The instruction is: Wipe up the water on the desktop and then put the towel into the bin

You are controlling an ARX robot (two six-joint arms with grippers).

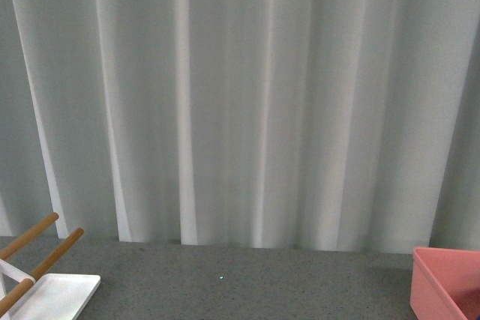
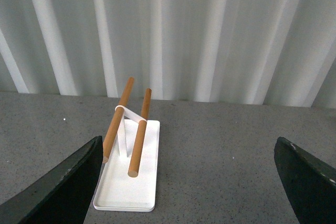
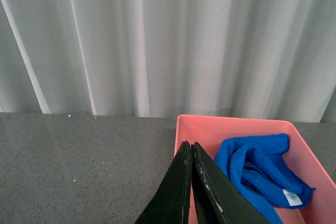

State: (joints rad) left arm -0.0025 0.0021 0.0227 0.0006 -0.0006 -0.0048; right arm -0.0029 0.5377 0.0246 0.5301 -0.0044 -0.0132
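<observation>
towel crumpled in bin — partly hidden, right tool pinched empty, left tool wide

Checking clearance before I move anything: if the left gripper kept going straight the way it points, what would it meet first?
Probably the curtain behind the desktop, with the white tray with wooden rods off to the left; depth is unclear.

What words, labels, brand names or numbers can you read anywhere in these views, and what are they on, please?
None can be read.
The towel in the bin carries a small white tag with blue marks, too small and blurred to read.
The white tray with wooden rods and the desktop show no text.
</observation>
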